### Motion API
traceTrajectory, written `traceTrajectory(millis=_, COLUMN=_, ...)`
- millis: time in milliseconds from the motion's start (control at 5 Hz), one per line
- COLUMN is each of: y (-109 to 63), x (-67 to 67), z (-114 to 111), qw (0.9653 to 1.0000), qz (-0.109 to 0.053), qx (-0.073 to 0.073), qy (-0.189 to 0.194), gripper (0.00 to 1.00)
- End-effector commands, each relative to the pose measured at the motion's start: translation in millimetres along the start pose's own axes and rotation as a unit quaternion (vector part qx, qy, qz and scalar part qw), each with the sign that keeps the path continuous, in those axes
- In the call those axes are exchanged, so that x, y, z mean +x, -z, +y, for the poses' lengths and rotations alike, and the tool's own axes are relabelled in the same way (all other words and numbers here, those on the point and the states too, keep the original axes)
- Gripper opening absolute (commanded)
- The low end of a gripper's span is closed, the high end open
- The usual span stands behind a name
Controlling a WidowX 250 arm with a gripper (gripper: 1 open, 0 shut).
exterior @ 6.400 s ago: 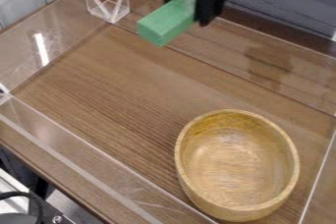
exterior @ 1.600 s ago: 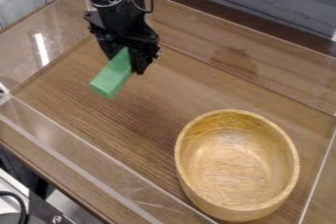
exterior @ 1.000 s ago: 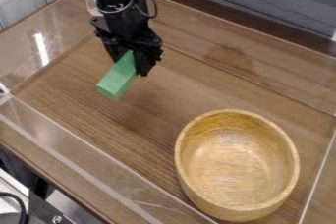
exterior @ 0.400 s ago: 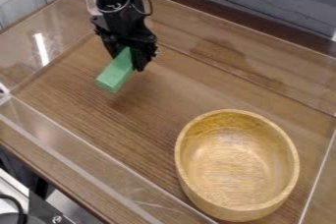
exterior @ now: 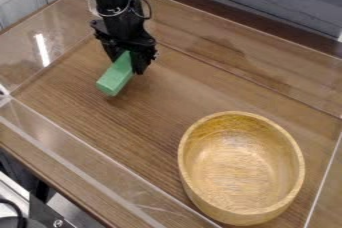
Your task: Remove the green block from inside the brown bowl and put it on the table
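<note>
The green block (exterior: 115, 75) hangs tilted in my gripper (exterior: 128, 62), whose black fingers are shut on its upper end. Its lower end is at or just above the table (exterior: 201, 82), left of centre; I cannot tell if it touches. The brown bowl (exterior: 242, 165) stands at the front right, with nothing inside it, well apart from the block and the gripper. My arm reaches down from the top left of the camera view.
Low clear acrylic walls (exterior: 54, 22) run round the tabletop, with a folded clear piece at the back left corner. A grey plank wall lies behind. Bare wood lies between the block and the bowl.
Over the last second the gripper with the block has shifted slightly left and back. Several seconds ago it held the block high at the back; now it is low over the left of the table.
</note>
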State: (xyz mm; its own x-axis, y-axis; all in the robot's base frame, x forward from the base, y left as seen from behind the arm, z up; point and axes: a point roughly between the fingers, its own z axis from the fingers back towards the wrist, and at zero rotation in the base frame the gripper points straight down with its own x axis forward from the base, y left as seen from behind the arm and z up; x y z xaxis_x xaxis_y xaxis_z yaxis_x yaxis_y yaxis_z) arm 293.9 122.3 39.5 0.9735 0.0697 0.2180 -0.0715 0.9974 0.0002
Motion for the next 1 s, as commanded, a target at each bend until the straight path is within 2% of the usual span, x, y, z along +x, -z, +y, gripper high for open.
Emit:
traceTrajectory(millis=0, y=-11.9, x=13.3, z=8.7, qw=0.9996, qz=-0.024, qx=0.01, qy=-0.001, gripper=1.0)
traceTrajectory(millis=600, y=-4.8, x=10.0, z=-3.0, qw=0.9999, qz=0.0, qx=-0.01, qy=-0.006, gripper=1.0)
traceTrajectory(millis=800, y=-1.4, x=8.8, z=-5.8, qw=0.9998, qz=0.009, qx=-0.016, qy=-0.009, gripper=0.0)
